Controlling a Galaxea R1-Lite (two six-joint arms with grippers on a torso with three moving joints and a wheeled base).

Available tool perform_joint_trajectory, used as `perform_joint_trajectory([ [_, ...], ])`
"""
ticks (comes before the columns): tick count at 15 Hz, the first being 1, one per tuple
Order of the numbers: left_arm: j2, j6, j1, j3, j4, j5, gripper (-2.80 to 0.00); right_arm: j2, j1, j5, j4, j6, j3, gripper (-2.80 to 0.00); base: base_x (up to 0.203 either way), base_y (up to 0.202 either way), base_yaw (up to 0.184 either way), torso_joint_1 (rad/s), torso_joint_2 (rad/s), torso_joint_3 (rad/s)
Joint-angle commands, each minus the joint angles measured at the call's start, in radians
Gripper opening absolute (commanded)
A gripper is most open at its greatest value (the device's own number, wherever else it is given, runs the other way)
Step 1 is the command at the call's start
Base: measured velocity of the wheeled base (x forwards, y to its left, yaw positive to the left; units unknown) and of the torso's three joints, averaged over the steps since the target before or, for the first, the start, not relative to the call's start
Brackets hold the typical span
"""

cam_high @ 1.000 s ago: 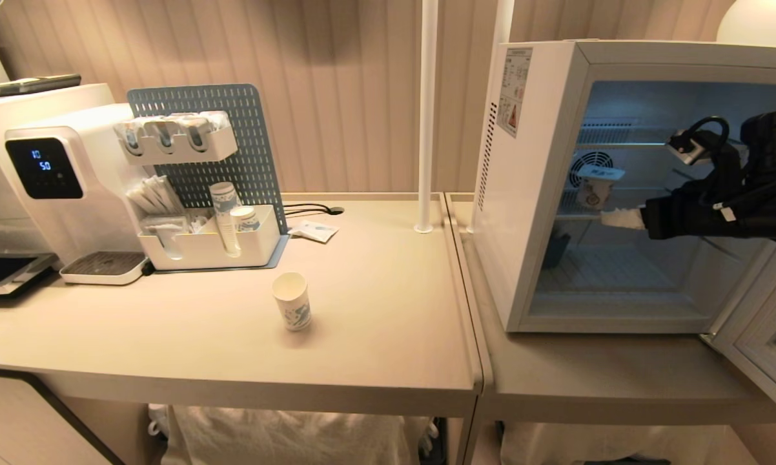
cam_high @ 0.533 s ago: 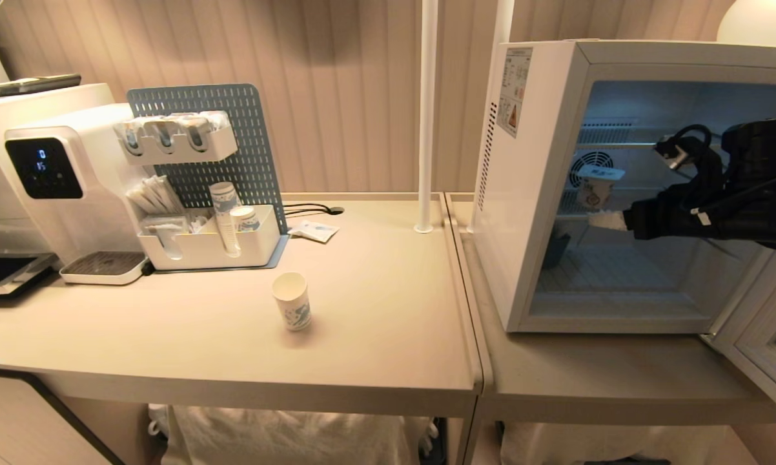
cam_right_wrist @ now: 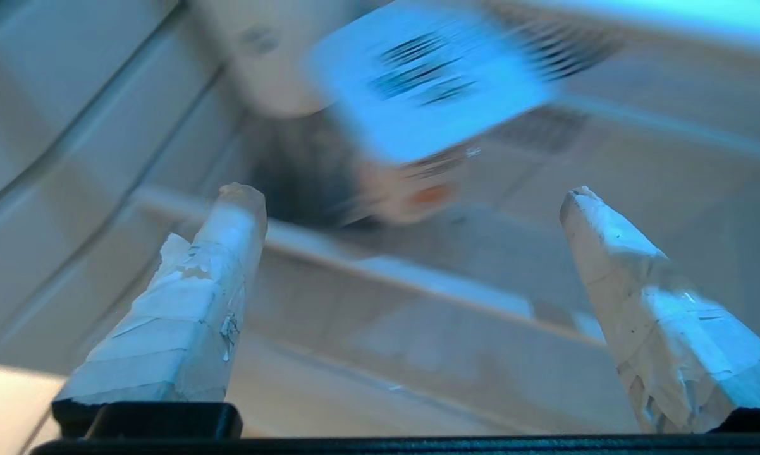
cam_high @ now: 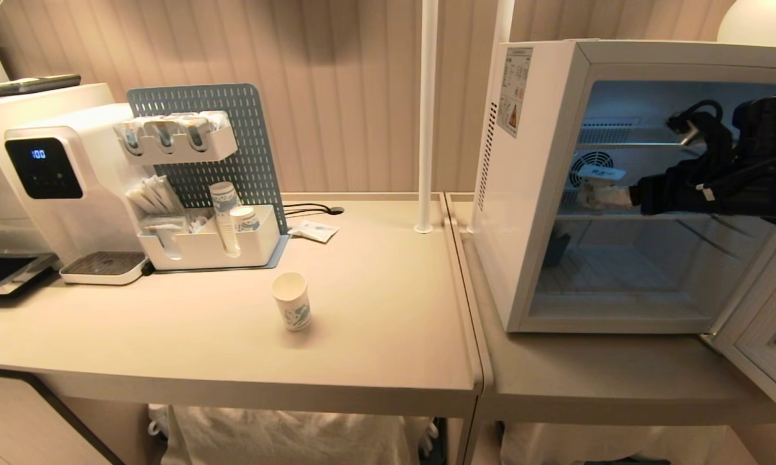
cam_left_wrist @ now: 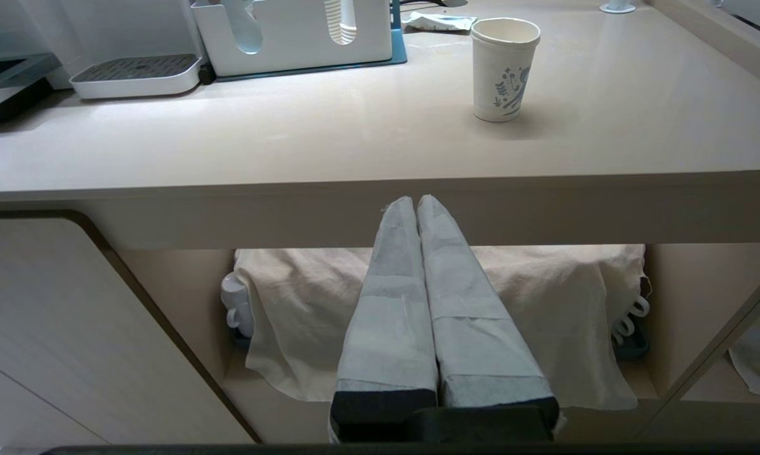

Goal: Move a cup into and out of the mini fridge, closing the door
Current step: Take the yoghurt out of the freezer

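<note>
Inside mini fridge (cam_high: pixel 530 194), right gripper (cam_right_wrist: pixel 411 208) fingers (cam_right_wrist: pixel 228 234) wide apart, empty, near tub (cam_right_wrist: pixel 418 183).

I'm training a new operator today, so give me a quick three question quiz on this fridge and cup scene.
1. True or false: the mini fridge stands open.
2. The cup is: A) on a fridge shelf B) upright on the table C) in the left gripper.
3. What lies ahead of the right gripper?

Key: 1 true. 2 B. 3 A small lidded tub on the lower shelf; the fingers stand wide apart, holding nothing.
</note>
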Motion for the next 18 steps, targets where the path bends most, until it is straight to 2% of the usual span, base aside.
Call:
perform_joint_trajectory([
  [1, 0.000, 0.000, 0.001, 0.000, -0.001, 0.000, -2.80, 0.009, -0.023, 0.002, -0.002, 0.000, -0.028, 0.00, 0.000, 0.000, 0.000, 0.000, 0.00, 0.000],
  [11, 0.000, 0.000, 0.001, 0.000, 0.000, 0.000, -2.80, 0.135, -0.045, 0.000, -0.027, 0.003, -0.136, 0.00, 0.000, 0.000, 0.000, 0.000, 0.00, 0.000],
  [18, 0.000, 0.000, 0.001, 0.000, 0.001, 0.000, -2.80, 0.142, -0.020, 0.003, -0.028, 0.031, -0.135, 0.00, 0.000, 0.000, 0.000, 0.000, 0.00, 0.000],
])
